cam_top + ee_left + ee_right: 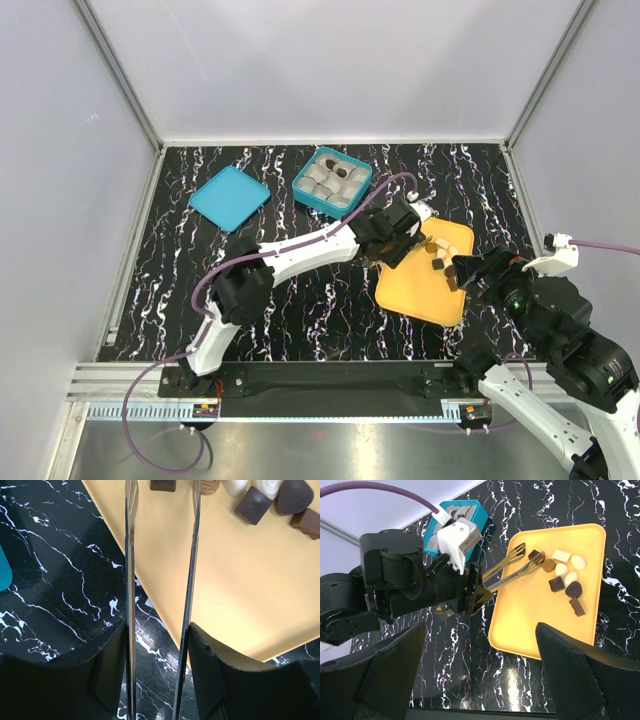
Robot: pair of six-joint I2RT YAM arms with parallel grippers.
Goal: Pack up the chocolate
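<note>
We see the chocolate (573,588) lying loose on the yellow tray (535,620), bunched along the tray's side nearest the right gripper (458,272). There are dark brown blocks, a few pale cream pieces and one round caramel-coloured piece, close together and some touching. One dark piece (163,484) sits apart from the bunch, toward the tray's far left corner.

That piece lies between the tips of a pair of thin metal tongs (515,555), with a gap on each side, and the caramel piece sits just outside one tip. The left gripper (477,587) clasps the tongs between its fingers from over the tray's left edge. The tong arms stand spread and pinch nothing.

The right gripper hovers at the tray's opposite edge, its jaws wide apart with nothing between them.

Beyond the tray's far left corner stands a teal box (305,190) packed with grey paper cups (348,190). We make out dark spots among them, too small to identify. A teal lid (230,197) lies flat farther out on that side. The tray rests on a black marbled table (300,310).
</note>
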